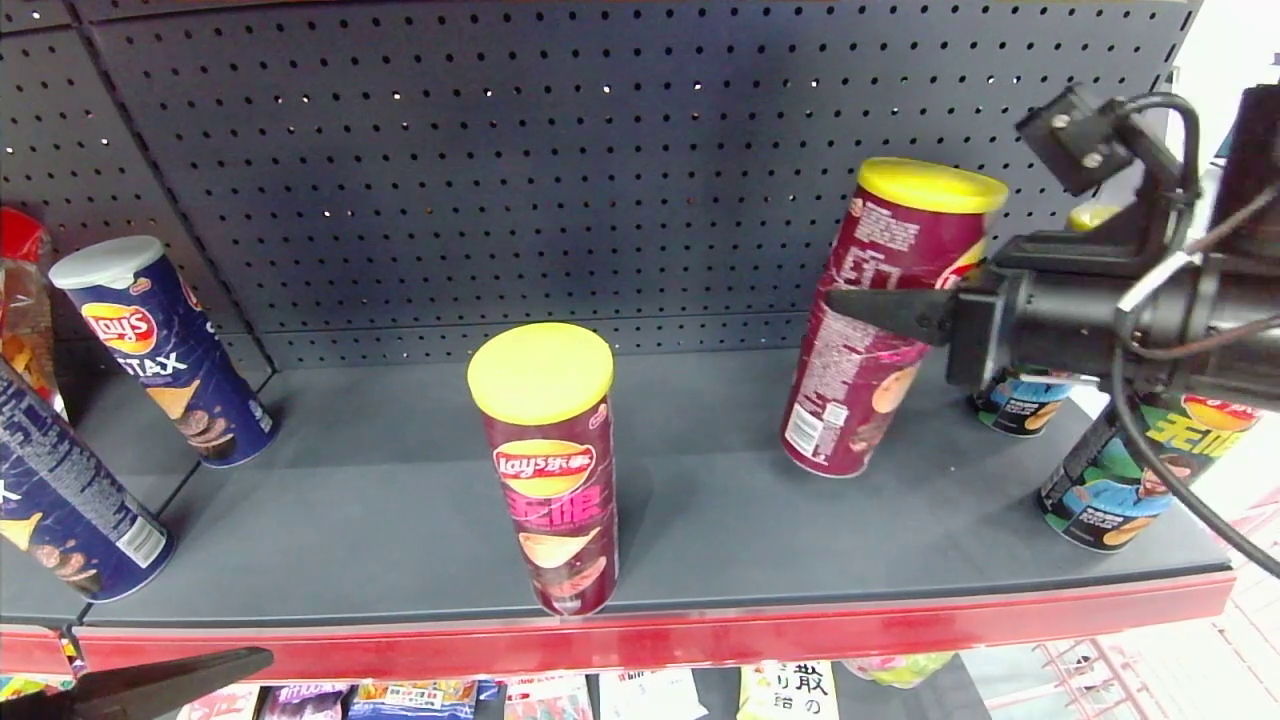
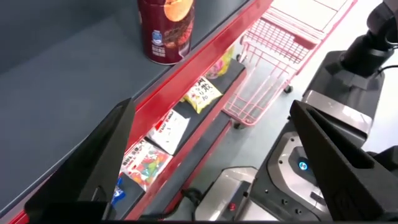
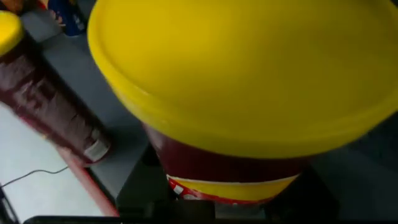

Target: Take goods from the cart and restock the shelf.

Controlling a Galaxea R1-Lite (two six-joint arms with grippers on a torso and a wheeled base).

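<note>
Jaws of the right gripper [image 1: 885, 308] clamp a tilted maroon can [image 1: 890, 235] at the shelf's [image 1: 400, 490] right; left gripper [image 2: 211, 106] gapes wide, low.

A dark pegboard [image 1: 600, 150] backs the shelf [image 1: 400, 520]. At the shelf's left end a blue can [image 1: 165, 350] stands near the back, and a second blue can [image 1: 70, 500] stands at the front edge. At the right end a green can [image 1: 1100, 500] stands by the front corner, with a second green can [image 1: 1020, 405] behind it. Snack packets [image 1: 790, 690] lie on the tier below.
</note>
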